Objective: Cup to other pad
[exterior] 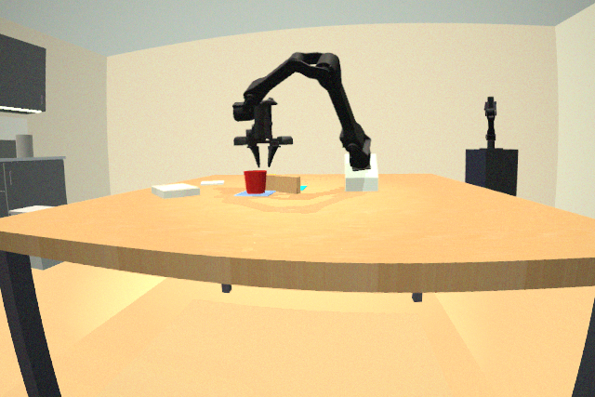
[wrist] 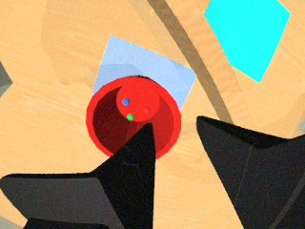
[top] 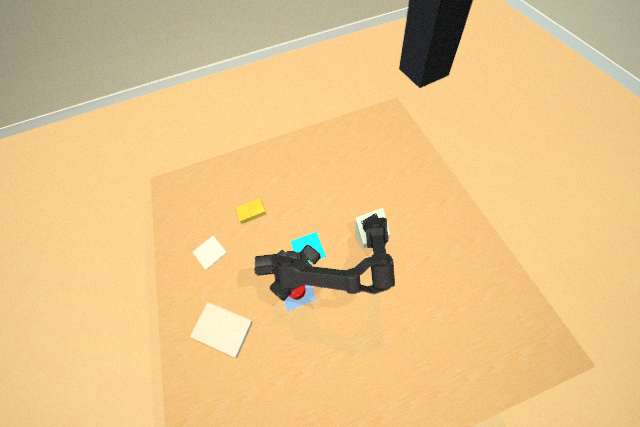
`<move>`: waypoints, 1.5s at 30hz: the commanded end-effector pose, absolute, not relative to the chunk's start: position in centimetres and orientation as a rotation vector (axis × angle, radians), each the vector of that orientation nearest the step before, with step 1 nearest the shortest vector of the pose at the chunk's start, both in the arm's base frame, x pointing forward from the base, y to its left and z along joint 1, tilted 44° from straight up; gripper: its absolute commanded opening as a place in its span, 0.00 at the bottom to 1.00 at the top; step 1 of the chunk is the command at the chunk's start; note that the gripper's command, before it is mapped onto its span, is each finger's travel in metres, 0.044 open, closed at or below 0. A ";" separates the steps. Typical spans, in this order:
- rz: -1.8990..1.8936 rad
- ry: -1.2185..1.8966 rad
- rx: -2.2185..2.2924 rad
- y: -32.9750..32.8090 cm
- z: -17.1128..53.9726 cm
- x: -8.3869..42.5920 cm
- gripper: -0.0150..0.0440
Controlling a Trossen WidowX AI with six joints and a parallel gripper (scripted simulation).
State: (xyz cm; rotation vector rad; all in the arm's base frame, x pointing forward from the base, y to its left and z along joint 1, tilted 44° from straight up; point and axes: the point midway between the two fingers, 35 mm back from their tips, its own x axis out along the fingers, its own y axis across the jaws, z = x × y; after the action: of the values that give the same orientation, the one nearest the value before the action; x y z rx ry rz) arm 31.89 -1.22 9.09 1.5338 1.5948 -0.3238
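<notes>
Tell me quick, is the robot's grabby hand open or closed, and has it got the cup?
Gripper: partly open, holding nothing, above the red cup.

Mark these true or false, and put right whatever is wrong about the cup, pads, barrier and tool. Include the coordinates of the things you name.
1. The red cup (top: 298, 293) (exterior: 255, 182) (wrist: 138, 93) stands on the light-blue pad (top: 306, 300) (exterior: 269, 193) (wrist: 138, 62). True.
2. The tool (top: 295, 271) (exterior: 263, 165) (wrist: 174, 125) grips the cup. False: its fingers stand apart above the cup, holding nothing.
3. A blue marble (wrist: 126, 101) and a green marble (wrist: 130, 116) lie inside the cup. True.
4. The wooden barrier (exterior: 284, 183) (wrist: 189, 54) lies flat. False: it stands on edge between the light-blue and cyan (top: 305, 240) (exterior: 303, 188) (wrist: 250, 35) pads.
</notes>
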 end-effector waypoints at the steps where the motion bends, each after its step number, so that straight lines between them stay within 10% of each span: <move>1: -0.325 1.600 1.540 -0.7 8.6 31.9 0.50; 32: -0.321 1.601 1.543 2.4 5.4 32.4 0.50; 45: -0.320 1.598 1.536 2.2 5.6 32.4 0.26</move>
State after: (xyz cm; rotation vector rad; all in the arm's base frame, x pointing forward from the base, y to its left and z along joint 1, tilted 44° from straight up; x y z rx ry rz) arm 32.45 2.23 5.55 1.5367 1.5967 -0.3198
